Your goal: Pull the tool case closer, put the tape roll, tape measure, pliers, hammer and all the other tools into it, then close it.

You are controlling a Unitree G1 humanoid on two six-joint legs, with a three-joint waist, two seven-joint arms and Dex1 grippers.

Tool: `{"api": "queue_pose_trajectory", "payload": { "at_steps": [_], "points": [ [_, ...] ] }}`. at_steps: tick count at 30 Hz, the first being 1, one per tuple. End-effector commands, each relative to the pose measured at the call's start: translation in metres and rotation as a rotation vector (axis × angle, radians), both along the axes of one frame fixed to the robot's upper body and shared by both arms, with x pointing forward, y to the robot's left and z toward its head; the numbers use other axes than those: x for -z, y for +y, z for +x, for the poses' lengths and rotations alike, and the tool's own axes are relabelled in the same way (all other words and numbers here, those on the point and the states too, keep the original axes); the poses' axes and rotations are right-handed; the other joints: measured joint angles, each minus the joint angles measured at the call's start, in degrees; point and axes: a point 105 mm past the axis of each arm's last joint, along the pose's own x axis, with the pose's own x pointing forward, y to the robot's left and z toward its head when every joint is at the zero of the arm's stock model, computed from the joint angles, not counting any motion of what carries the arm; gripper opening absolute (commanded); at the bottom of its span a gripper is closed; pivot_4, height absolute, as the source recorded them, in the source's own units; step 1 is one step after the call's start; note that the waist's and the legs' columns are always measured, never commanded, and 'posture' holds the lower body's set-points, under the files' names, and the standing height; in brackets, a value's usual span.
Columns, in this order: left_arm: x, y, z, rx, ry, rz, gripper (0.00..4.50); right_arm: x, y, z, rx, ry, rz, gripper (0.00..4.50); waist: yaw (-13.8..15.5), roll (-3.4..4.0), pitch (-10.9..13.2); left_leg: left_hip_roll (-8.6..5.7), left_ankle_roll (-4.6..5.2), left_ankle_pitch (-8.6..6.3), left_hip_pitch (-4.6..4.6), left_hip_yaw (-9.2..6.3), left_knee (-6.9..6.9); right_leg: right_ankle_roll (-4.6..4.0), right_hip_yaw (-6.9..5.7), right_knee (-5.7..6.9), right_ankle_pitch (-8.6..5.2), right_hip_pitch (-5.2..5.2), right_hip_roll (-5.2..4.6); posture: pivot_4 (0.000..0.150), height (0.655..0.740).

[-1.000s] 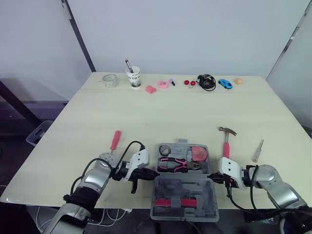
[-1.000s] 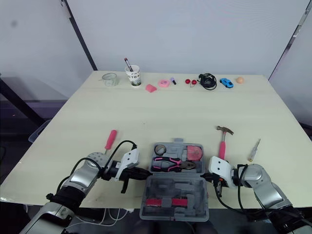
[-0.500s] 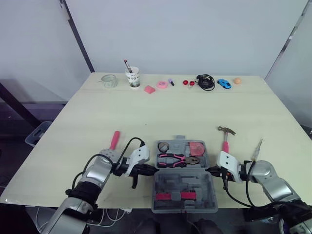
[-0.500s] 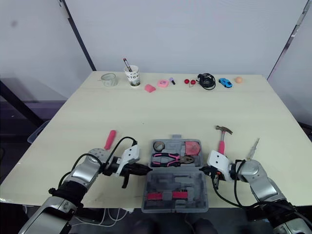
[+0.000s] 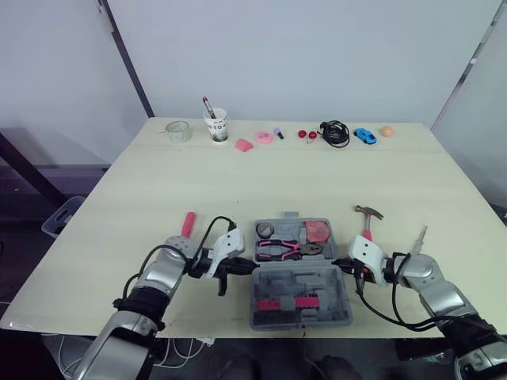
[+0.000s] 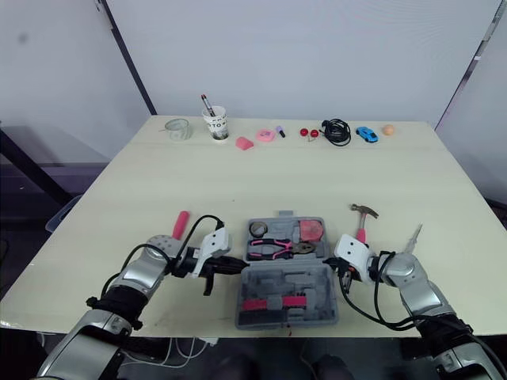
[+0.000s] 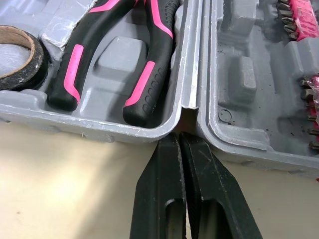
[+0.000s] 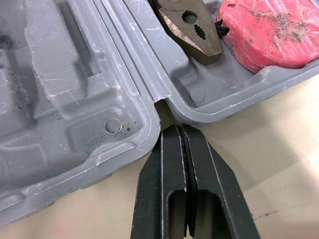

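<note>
Left pincer [image 7: 180, 137] has its two black fingers pressed together, with the tips at the notch where the two halves of the tool case [image 5: 277, 281] meet on its left side. Right pincer [image 8: 180, 129] is likewise closed on nothing, its tips at the matching notch on the case's right side.

The grey case lies open and flat near the middle of the table's near edge, the lid half nearest that edge. In the tray half the tape roll [image 5: 264, 230] sits at the left, the red tape measure [image 5: 318, 232] at the right, and the pink-and-black pliers [image 5: 285, 250] lie across the tray just nearer than both. The lid half carries a pink holder of bits [image 5: 291, 304].

The hammer [image 5: 367, 222], with its pink grip, lies on the table [image 5: 238, 182] just right of the case, head pointing toward the far edge. A small screwdriver [image 5: 418, 236] lies further right, apart from the hammer. A pink-handled tool [image 5: 188, 224] lies to the left of the case, beyond the left arm.

Along the far edge stand a glass [image 5: 177, 131], a paper cup [image 5: 215, 125] holding a pen, some small pink pieces [image 5: 264, 137], a black cable [image 5: 335, 132], a blue toy car [image 5: 365, 135] and an orange ball [image 5: 386, 131].
</note>
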Motion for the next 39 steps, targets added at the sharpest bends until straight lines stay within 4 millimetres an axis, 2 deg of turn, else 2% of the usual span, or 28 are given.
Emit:
{"api": "queue_pose_trajectory", "payload": {
  "at_steps": [1, 11, 22, 39],
  "points": [
    [-0.001, -0.009, 0.008, -0.003, -0.042, 0.0, 0.13, -0.017, 0.008, 0.008, -0.019, -0.074, 0.031, 0.0, 0.07, 0.0, 0.0, 0.0, 0.0, 0.0, 0.0, 0.0, 0.0, 0.0, 0.01, 0.0, 0.0, 0.0, 0.0, 0.15, 0.74],
    [0.0, -0.006, 0.015, -0.01, -0.058, 0.016, 0.13, -0.016, 0.012, 0.007, -0.019, -0.07, 0.042, 0.0, 0.09, 0.0, 0.0, -0.01, 0.0, 0.0, 0.0, -0.01, 0.0, 0.0, 0.0, 0.01, 0.0, 0.0, 0.0, 0.15, 0.74],
    [0.005, 0.0, 0.01, -0.01, -0.036, 0.024, 0.13, -0.015, 0.012, 0.004, -0.032, -0.045, 0.04, 0.0, -0.02, 0.0, 0.0, 0.0, 0.0, 0.0, 0.0, -0.02, 0.0, 0.0, 0.0, 0.02, 0.0, 0.0, 0.0, 0.15, 0.74],
    [0.014, 0.007, 0.003, -0.004, -0.008, 0.053, 0.13, -0.021, 0.016, 0.014, -0.011, -0.123, 0.053, 0.0, -0.48, 0.01, 0.0, 0.01, 0.0, 0.0, 0.06, -0.02, -0.01, -0.01, 0.02, 0.1, -0.01, -0.01, 0.04, 0.15, 0.74]
  ]
}}
